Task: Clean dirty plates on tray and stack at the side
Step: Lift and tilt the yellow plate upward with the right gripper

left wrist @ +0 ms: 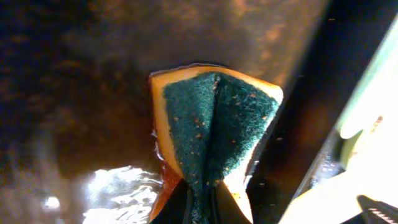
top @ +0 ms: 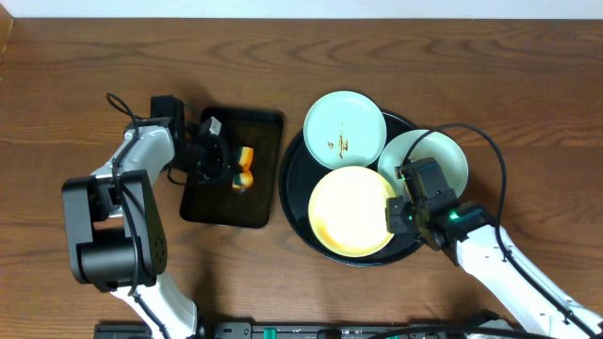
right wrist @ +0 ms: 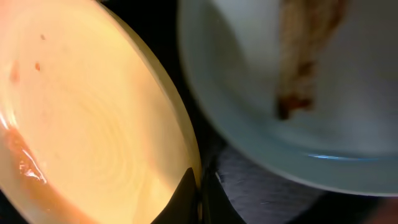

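Both pincers closed: left on the sponge, right on the yellow plate's rim.

My left pincer (top: 235, 177) pinches the sponge (left wrist: 214, 124), its coarse green scrub face creased and edged in orange foam, above the wet rectangular tray (top: 221, 212). My right pincer (right wrist: 200, 200) nips the yellow plate (top: 349, 212) at its thin rim. That plate lies in the round tray (top: 294, 188) with the far mint plate (top: 344, 122) and the right-hand mint plate (top: 435, 155), the far one sauce-smeared. Judgement: glossy rims look slick, so grip firmly, tilt little, and press the scrub face flat on the streaks.
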You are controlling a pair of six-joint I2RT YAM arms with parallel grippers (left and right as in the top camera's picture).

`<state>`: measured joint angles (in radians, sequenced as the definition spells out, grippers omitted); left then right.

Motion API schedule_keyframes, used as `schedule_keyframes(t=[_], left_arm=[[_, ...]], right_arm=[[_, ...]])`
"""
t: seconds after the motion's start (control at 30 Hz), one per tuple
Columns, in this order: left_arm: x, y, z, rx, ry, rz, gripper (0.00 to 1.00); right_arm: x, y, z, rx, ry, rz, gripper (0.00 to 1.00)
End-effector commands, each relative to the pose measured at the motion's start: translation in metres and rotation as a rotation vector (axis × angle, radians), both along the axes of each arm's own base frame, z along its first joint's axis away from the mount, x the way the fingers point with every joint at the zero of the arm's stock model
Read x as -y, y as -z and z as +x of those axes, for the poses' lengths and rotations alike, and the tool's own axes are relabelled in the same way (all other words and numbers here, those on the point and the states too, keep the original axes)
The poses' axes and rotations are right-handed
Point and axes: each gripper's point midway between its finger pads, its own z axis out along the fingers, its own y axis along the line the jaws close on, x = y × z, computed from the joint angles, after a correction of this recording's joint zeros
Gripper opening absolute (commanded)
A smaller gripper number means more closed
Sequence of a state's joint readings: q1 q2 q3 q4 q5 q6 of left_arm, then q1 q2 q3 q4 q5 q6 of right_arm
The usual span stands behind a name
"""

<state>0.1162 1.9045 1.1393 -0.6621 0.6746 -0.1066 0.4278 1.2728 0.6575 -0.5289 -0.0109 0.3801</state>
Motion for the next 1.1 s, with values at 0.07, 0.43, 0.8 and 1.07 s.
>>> schedule_keyframes(t=[0.07, 0.43, 0.8, 1.07], left_arm=[[-0.03, -0.016, -0.001, 0.064, -0.009, 0.213, 0.08], [-0.024, -0.038, -0.002, 0.152, 0.073, 0.412, 0.08], [-0.019, -0.028, -0.015, 0.111, 0.132, 0.507, 0.08], [-0.02, -0.009, -0.02, 0.054, 0.147, 0.512, 0.09]], right_arm=[[0.018, -0.034, 0.032, 0.182, 0.016, -0.147, 0.01], [0.027, -0.088, 0.066, 0.376, -0.041, -0.353, 0.01], [0.007, -0.123, 0.063, 0.54, -0.145, -0.617, 0.01], [-0.012, -0.157, 0.058, 0.69, -0.206, -0.807, 0.01]])
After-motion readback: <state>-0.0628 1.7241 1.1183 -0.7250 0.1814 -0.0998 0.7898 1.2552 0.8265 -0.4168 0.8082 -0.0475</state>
